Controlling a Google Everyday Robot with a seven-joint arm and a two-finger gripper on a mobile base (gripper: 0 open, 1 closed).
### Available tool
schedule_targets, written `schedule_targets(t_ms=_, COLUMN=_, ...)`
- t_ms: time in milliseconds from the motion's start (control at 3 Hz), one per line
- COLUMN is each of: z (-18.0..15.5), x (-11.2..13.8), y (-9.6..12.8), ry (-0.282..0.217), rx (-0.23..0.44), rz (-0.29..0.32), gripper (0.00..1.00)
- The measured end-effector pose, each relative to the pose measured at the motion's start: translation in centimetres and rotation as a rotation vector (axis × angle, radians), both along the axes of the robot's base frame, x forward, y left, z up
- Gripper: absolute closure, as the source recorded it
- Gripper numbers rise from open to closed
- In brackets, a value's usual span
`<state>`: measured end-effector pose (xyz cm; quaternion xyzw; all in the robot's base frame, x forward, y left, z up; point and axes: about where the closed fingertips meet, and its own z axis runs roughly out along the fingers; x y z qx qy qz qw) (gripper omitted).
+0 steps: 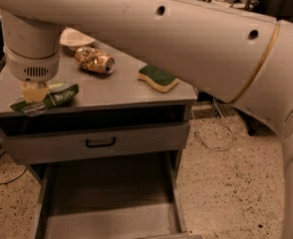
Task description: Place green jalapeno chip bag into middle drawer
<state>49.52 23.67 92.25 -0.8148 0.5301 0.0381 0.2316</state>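
The pincer [35, 90] grips the bag [54, 96] near its left end, at the tabletop's [126, 91] front edge. The bag's long axis trails rightward. The open drawer [111, 198] lies below the pincer, slightly right.

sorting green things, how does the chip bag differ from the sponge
The green jalapeno chip bag is thin, crumpled and lettered; the sponge is a thick plain block with a yellow underside. The bag is at the front edge of the cabinet, directly under the tool; the sponge lies alone, away from the tool. Both are green.
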Motion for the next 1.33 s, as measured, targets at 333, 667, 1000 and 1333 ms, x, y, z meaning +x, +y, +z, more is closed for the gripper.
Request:
schedule_targets(t_ms=333, z=0.1, x=0.1, y=-0.1, ry=-0.008, rx=-0.001, rz=-0.002, gripper=1.0)
schedule_targets(t_ms=667, z=-0.8, x=-1.9, y=-1.4, ry=0.013, rx=-0.003, rz=-0.053, gripper=1.0)
schedule_targets(t_ms=1000, z=-2.7, x=-6.4, y=-3.4, ry=0.089, rx=-0.016, rz=-0.128, gripper=1.0)
schedule_targets(t_ms=1333, z=-5.3, x=-11.0, y=-4.5, ry=0.182, rx=-0.015, rz=-0.184, gripper=1.0)
